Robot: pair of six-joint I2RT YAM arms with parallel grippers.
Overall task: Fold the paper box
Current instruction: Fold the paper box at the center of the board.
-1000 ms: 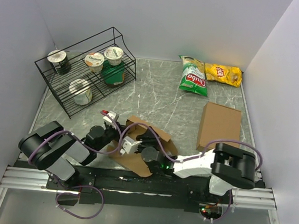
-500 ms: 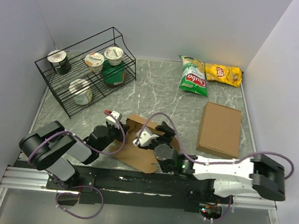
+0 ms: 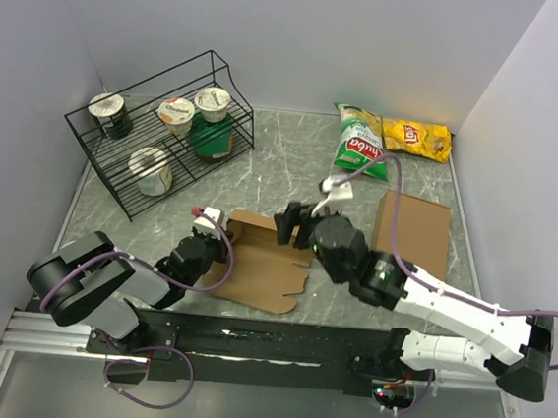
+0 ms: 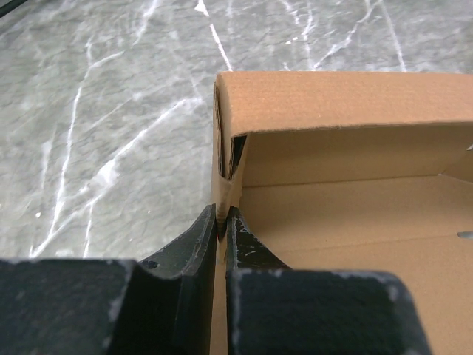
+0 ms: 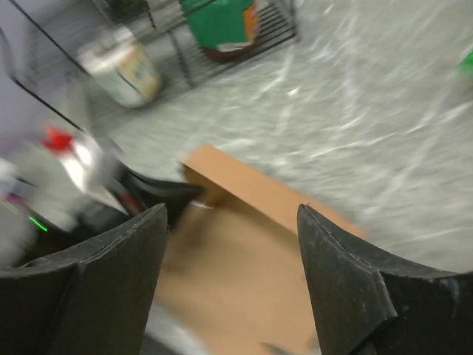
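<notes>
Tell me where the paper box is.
In the top view, the paper box lies near the front edge of the table, left of centre, its left wall pinched by the left gripper.

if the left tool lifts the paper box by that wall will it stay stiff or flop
Probably flops: the paper box looks like thin creased card, and the left tool pinches only one upright wall. Likely light, so it should slide easily on the smooth table.
</notes>
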